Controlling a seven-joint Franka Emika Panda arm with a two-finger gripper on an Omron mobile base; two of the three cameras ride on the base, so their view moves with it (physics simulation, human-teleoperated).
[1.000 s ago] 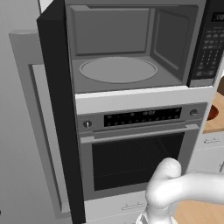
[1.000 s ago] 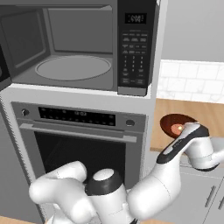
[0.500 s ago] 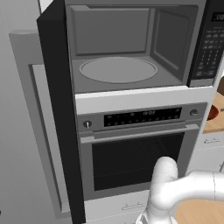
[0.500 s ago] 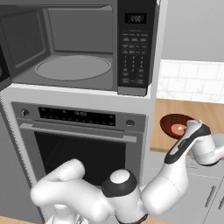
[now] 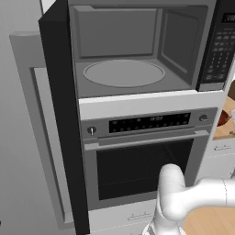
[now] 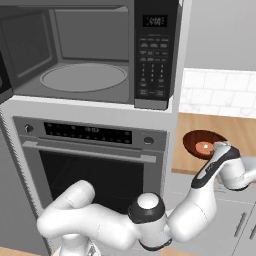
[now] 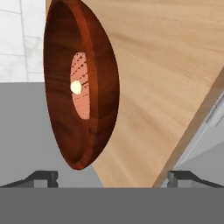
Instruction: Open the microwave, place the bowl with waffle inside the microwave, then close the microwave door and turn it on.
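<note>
From the hand camera, the gripper (image 7: 113, 177) stands open, its two dark fingertips (image 7: 41, 177) set wide apart at the bottom of the view with nothing between them. Just beyond them sits the bowl (image 7: 81, 85), glossy reddish-brown with a wood grain, resting on the light wooden counter (image 7: 166, 78); its near rim falls between the two tips but touches neither. Inside the bowl lies the waffle (image 7: 81, 89), a pale pinkish gridded piece with a small light dot on it.

In the right base view the white arm stretches out to the right of the microwave (image 6: 90, 50), and its hand ends just beside the bowl (image 6: 200, 144), at the bowl's near right edge. The bowl stands on the wooden counter (image 6: 235, 135), to the right of the microwave and lower than it, with white wall tiles (image 6: 220, 95) behind. The waffle (image 6: 203, 147) shows as a small pale spot in the bowl's middle.

Farther on, the microwave is open. Its grey cavity holds a round turntable (image 6: 84, 76) with nothing on it, and the black keypad panel (image 6: 154, 55) forms its right side. In the left base view the microwave door (image 5: 59, 110) is swung out to the left, seen edge-on as a tall black slab. Directly beneath the microwave is a silver oven (image 5: 142, 160) with a dark window, a knob and a horizontal bar handle, its door shut.
</note>
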